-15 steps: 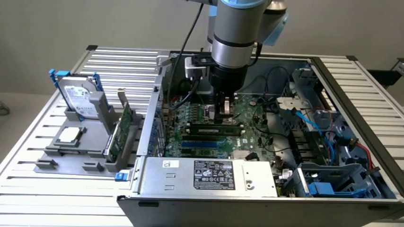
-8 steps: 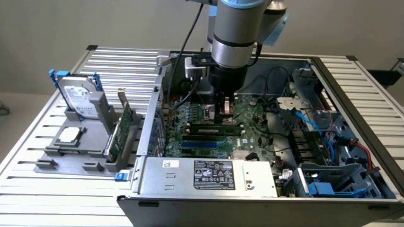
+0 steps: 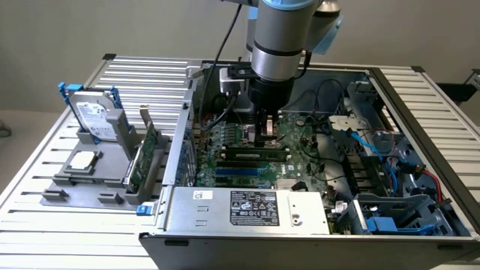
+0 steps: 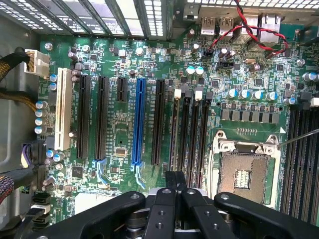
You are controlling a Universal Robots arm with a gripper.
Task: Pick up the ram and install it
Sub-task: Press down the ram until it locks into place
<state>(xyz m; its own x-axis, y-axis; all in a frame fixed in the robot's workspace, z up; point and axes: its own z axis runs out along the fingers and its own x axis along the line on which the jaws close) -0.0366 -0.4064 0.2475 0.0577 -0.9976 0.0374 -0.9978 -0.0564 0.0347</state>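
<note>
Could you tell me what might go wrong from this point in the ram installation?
The shut jaws stand right above the ram at a single spot. Pressing there could push one end down before the other and leave it tilted. The bare CPU socket lies close beside the memory slots, so a sideways slip might damage it. Whether the ram is fully seated cannot be told, so it may sit only partly in.

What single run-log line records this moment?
stage: install | ram: on edge at motherboard slot | gripper: shut, at its top edge
</note>
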